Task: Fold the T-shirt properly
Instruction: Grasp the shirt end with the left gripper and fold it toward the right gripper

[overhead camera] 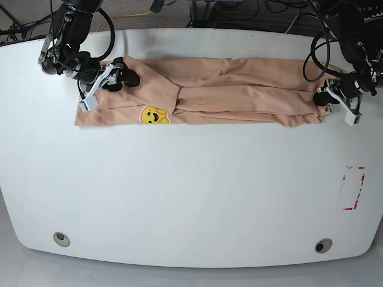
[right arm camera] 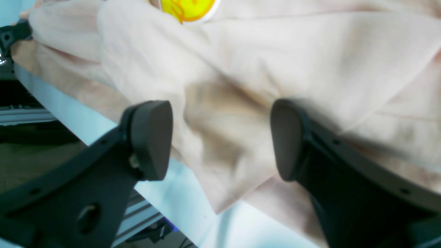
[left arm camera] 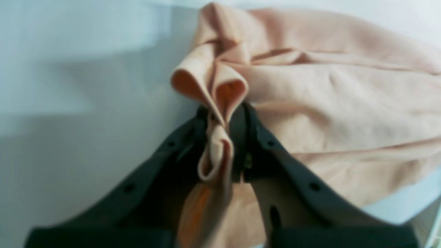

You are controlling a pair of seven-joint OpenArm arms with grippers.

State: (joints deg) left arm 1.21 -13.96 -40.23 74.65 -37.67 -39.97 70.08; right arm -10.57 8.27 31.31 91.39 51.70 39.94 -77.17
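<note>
While the T-shirt point(overhead camera: 227, 89) lies folded into a long band across the far side of the white table point(overhead camera: 191, 191), I see my left gripper point(left arm camera: 224, 127) pinched tight on a bunched fold at its end and my right gripper point(right arm camera: 220, 141) spread wide over the other end, near the yellow emblem point(overhead camera: 154, 115). Red-marked tape point(overhead camera: 353, 187) sits well apart; soft, creased cotton

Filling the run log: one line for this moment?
T-shirt: long band on table | left gripper: shut on T-shirt | right gripper: open over shirt
</note>
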